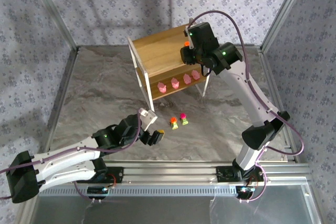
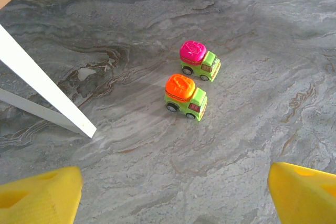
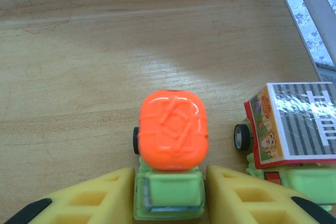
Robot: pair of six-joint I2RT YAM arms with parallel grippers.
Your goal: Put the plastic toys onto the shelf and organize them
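On the top tier of the shelf [image 1: 157, 51], right end: the right tool [image 3: 169, 184] straddles the green cab of the orange-topped truck [image 3: 172, 135], one yellow finger on each side. The wheels look to sit on the wood. The fingers lie against the cab or just off it; from the wrist view I cannot tell whether they grip it or stand free of it. The striped-box truck [image 3: 296, 124] is parked just beside it on the right, facing the same way, near the shelf's end.

Lower tier: four pink figures [image 1: 178, 81] in a row.

Tabletop [image 1: 94, 93], in front of the shelf: the magenta-topped truck [image 2: 198, 60] and the loose orange truck [image 2: 185, 97] stand side by side. The left tool [image 2: 173, 192] hovers near them, jaws wide, nothing held.

Judgement: the step in hand is setting this truck down. Two trucks are up and two remain.

Notes for doing it well:
- Have all wheels flat on the wood before letting go; a wheeled toy released tilted may roll.
- Open only enough to clear the cab. The right finger is close to the striped-box truck, and a wide spread could shove it toward the end of the shelf.
- Withdraw straight up or back along the truck's length, with no sideways drift.
- Keep the left part of the tier free for the other two, parked the same way, so the row reads tidy.
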